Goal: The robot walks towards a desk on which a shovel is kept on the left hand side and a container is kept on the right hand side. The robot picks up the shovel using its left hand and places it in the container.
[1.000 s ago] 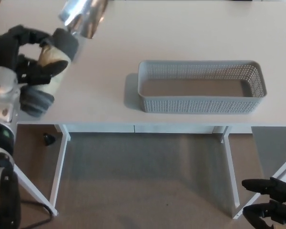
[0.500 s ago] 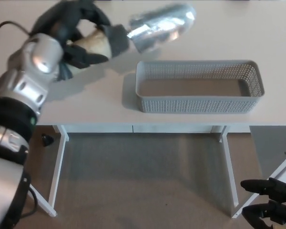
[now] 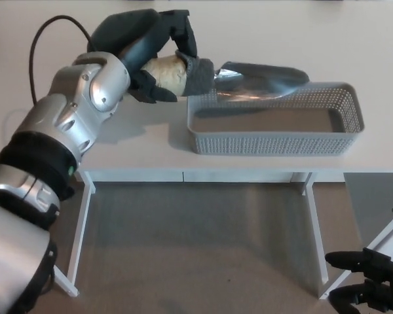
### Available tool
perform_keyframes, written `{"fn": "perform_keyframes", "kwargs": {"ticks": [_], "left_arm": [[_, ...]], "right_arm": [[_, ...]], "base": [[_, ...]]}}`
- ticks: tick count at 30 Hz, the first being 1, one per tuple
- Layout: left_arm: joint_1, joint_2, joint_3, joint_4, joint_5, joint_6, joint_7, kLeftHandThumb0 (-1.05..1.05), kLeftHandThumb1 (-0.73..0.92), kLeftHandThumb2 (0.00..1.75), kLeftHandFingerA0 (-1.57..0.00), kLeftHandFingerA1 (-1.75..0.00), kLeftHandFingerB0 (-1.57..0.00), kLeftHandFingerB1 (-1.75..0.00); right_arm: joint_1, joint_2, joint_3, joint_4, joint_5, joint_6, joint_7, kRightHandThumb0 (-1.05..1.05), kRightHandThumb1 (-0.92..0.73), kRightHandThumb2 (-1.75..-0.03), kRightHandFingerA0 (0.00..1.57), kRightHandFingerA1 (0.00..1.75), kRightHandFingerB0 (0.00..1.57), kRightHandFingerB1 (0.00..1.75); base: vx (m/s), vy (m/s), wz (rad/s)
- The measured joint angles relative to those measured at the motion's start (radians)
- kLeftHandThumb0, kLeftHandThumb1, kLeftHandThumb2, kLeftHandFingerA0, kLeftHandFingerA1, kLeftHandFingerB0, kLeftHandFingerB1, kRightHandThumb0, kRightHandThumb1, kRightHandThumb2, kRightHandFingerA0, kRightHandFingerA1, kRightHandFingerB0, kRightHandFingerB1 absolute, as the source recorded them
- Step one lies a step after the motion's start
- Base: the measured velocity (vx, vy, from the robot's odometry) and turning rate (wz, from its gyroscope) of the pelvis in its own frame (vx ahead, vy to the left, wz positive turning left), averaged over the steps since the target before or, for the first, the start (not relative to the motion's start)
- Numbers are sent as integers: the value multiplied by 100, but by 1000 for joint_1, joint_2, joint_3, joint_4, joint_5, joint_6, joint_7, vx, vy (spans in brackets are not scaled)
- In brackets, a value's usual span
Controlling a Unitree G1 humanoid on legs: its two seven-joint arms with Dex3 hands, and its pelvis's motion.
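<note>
Shiny metal shovel with pale wooden handle (image 3: 262, 80) poised over the grey perforated plastic container's (image 3: 275, 140) back rim, left robot hand (image 3: 158, 55) clamped around its handle, white worktop (image 3: 144, 140) beneath, right robot hand (image 3: 367, 291) low beside it, fingers unclear

The left robot hand (image 3: 158, 46) at the upper left is black, on a silver-grey arm (image 3: 72, 118) with a black band and a black cable. The shovel (image 3: 249, 80) has a shiny silver metal scoop and a pale cream handle. The container (image 3: 275, 119) is light grey, perforated with small holes. The desk (image 3: 262, 33) is off-white with white legs. The floor (image 3: 196, 248) is brownish grey. The right robot hand (image 3: 367, 291), lower right, is black.
</note>
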State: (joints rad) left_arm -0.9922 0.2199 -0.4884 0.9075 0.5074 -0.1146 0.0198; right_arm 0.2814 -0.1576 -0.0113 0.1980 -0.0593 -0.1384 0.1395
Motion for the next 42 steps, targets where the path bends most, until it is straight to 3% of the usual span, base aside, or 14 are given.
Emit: {"fn": "perform_keyframes", "kwargs": {"ticks": [5,7,8,11,16,19,21,24,27,30,32,34,36,42], "left_arm": [[0,-3,-7,-3,14,-1,4,-13,70,51,-69,-170,-50,-148],[0,-7,-12,-4,25,-1,6,-11,59,54,-70,-164,-79,-95],[0,-10,-13,-4,29,0,7,-12,67,53,-72,-170,-61,-139],[-1,-25,-20,-4,40,-1,10,-24,59,55,-75,-163,-81,-97],[-2,-45,-42,2,66,-17,38,-32,59,83,-99,-139,-68,-121],[-3,-73,-58,17,83,-20,58,-21,71,53,-66,-174,-55,-159],[-4,-92,-67,27,95,-21,72,-27,67,61,-74,-163,-78,-75],[-12,-114,-76,37,106,-28,76,-22,74,61,-74,-172,-66,-145],[-18,-131,-79,41,112,-35,82,-29,66,62,-83,-146,-77,-52],[-19,-153,-79,41,114,-33,81,-24,67,63,-82,-146,-80,-69],[-19,-157,-78,42,116,-33,81,-20,75,62,-78,-168,-63,-143],[-19,-163,-76,49,118,-33,81,-23,71,64,-73,-152,-61,-98],[-21,-168,-75,57,118,-31,71,-86,51,86,0,0,0,-2],[-38,-181,-89,54,119,2,-11,-104,68,61,0,0,0,0]], "right_arm": [[0,0,2,2,-7,0,-1,-47,-50,-55,78,59,65,48],[-2,0,4,6,-11,0,-2,-45,-41,-84,77,72,55,59],[-4,0,5,6,-13,0,-3,-46,-42,-84,75,72,54,59],[-12,0,8,12,-16,0,-4,-45,-41,-83,73,71,56,59],[-16,1,11,18,-17,0,-5,-46,-52,-56,74,57,69,49],[-16,1,16,17,-18,0,-5,-47,-50,-56,76,58,66,48],[-16,1,19,17,-18,0,-6,-48,-50,-56,76,58,66,48],[-16,1,26,17,-22,0,-7,-47,-42,-84,75,72,54,59],[-16,1,28,17,-22,0,-7,-47,-42,-84,77,72,55,59],[-19,0,30,17,-23,0,-6,-48,-42,-84,76,72,55,59],[-20,-1,30,16,-25,0,-7,-49,-43,-84,72,71,53,58],[-20,-2,31,12,-28,1,-6,-48,-42,-84,75,72,53,58],[-21,-2,30,12,-28,1,-6,-46,-41,-84,73,72,48,57],[-25,-2,31,15,-28,0,-4,-51,-50,-57,72,60,56,45]], "base": [[0,0,0],[0,0,0],[0,0,0],[0,0,0],[0,0,0],[0,0,0],[0,0,0],[0,0,0],[0,0,0],[0,0,0],[0,0,0],[0,0,0],[0,0,0],[0,0,0]]}}
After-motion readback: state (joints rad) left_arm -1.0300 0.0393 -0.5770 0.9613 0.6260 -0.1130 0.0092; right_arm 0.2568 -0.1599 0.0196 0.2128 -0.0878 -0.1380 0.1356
